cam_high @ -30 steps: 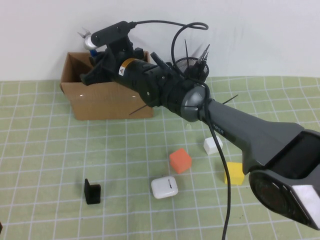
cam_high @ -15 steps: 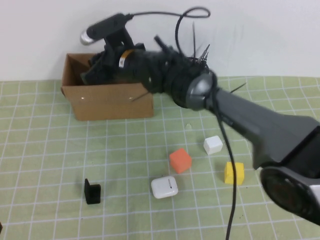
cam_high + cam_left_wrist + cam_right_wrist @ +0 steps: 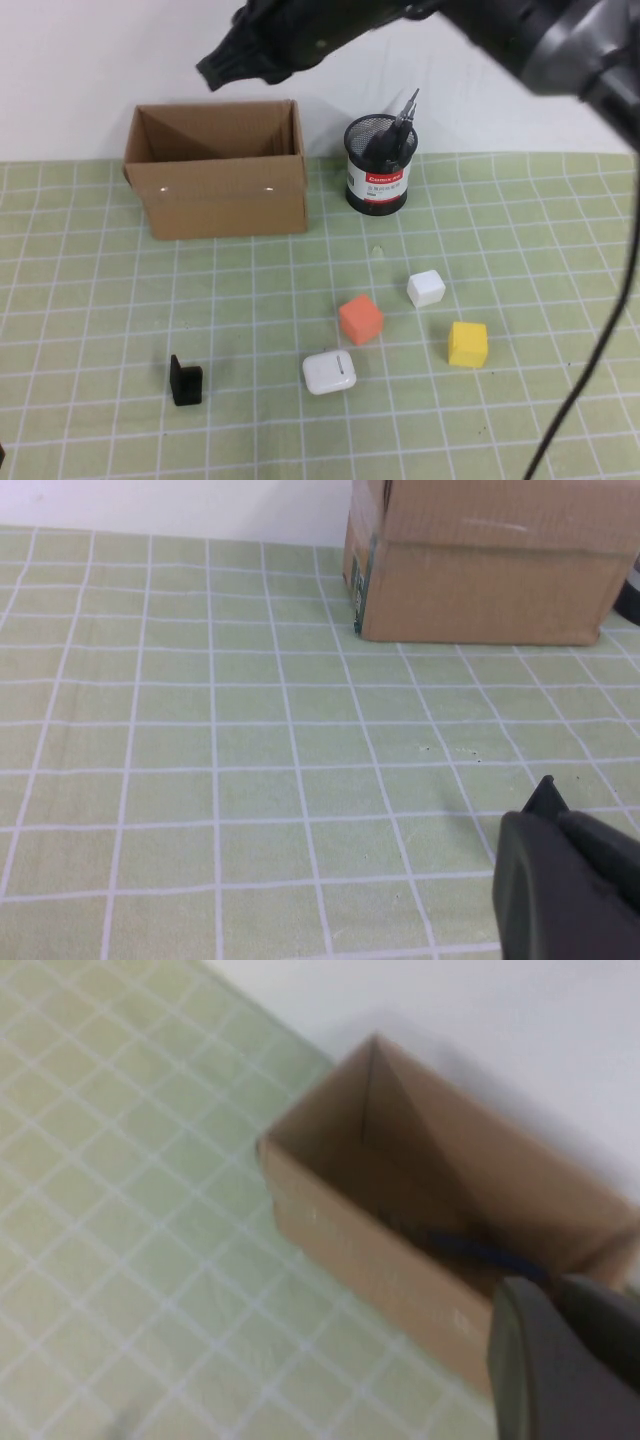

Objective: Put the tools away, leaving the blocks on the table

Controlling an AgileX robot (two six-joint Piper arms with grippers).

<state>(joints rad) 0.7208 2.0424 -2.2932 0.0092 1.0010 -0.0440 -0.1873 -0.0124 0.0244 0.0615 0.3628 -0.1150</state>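
Earbud case (image 3: 329, 373), bracket (image 3: 184, 383), box (image 3: 215, 190), cup (image 3: 379, 180)

The table (image 3: 100, 300) wears a pale green mat ruled with a white square grid. Toward its far edge sits a plain brown cardboard box (image 3: 215, 195), and inside it a blue streak shows — the pliers' blue handles (image 3: 480, 1252). Beside the box, a black mesh cup (image 3: 380, 165) carries a white label with a red band, dark tools (image 3: 403, 120) poking from it. Nearer the right edge lie three cubes — an orange block (image 3: 360, 320), a white block (image 3: 426, 288) and a yellow block (image 3: 468, 343). A white rounded case (image 3: 329, 373) has a thin dark seam; a small bracket (image 3: 184, 383) is black. The right gripper (image 3: 225, 62) is black above the box, the left gripper (image 3: 560, 890) dark grey over the mat.
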